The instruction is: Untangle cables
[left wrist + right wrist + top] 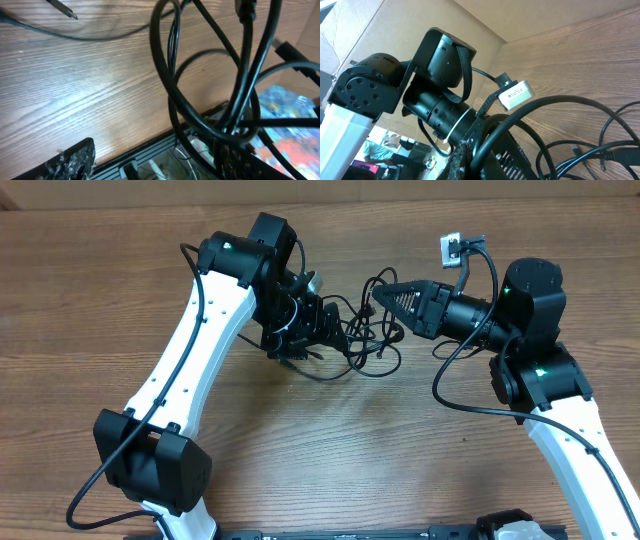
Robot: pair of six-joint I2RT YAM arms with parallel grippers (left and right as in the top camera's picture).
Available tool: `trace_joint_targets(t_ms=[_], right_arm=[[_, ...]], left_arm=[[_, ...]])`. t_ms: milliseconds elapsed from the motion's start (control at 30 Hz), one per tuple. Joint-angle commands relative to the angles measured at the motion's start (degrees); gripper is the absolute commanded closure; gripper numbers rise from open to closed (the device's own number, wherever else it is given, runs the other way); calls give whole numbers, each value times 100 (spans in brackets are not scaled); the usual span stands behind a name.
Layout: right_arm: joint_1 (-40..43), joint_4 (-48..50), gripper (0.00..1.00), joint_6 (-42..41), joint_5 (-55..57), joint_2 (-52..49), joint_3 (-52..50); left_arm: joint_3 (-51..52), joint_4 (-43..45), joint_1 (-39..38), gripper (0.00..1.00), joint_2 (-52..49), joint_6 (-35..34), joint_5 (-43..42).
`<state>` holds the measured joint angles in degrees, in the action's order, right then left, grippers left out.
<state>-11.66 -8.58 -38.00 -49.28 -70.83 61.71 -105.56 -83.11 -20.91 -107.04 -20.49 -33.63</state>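
Over mid-table (330,465) the cables (362,348) hang in one knotted bunch between the arms. The left gripper (322,332), fingers apart, seems to carry loops over one finger, likely to draw slack. Farther back, the right gripper (385,298), fingers pressed together, holds up the tangle. No writing is legible.

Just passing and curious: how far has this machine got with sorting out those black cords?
Nothing looks done: the cables hang in one looped tangle. In hand: left jaws stand open among the loops, right jaws shut on the tangle's edge. Left: separating every cord.
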Motion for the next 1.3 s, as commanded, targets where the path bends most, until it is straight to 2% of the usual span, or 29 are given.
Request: trace_joint_targets(t_ms=[0,167,300,500,533,567,667,700,800,933,1067,1200,1267], right_arm=[[11,76,96,-17,-31,96,105],[11,76,96,-17,-31,96,105],[11,76,96,-17,-31,96,105],[11,79,96,-17,-31,96,105],[11,79,96,-17,-31,96,105],[11,79,96,-17,-31,96,105],[11,76,96,-17,-31,96,105],[11,57,96,-15,-31,96,105],[24,-162,96,26,70,96,105],[118,-1377,96,286,1344,96,103],[168,-2870,96,754,4048,94,103],[168,-3565,96,850,5954,94,103],[168,-3694,96,848,6502,96,103]], left_arm=[[-63,63,-46,19,-48,166,251],[-61,463,-140,18,-48,140,-107],[-61,850,-251,18,-52,-227,-717],[-61,1163,-424,27,-52,-649,-992],[-61,1172,-442,31,-52,-660,-992],[-61,1182,-452,42,-52,-660,-992],[-61,1209,-439,88,-52,-654,-918],[-61,1215,-409,96,-52,-651,-844],[-70,1145,-278,96,-50,-577,-361],[-74,839,35,96,24,-409,673],[-76,522,494,96,330,-216,1641],[-76,522,981,96,778,0,1878],[-79,586,1235,96,1025,2,1862]])
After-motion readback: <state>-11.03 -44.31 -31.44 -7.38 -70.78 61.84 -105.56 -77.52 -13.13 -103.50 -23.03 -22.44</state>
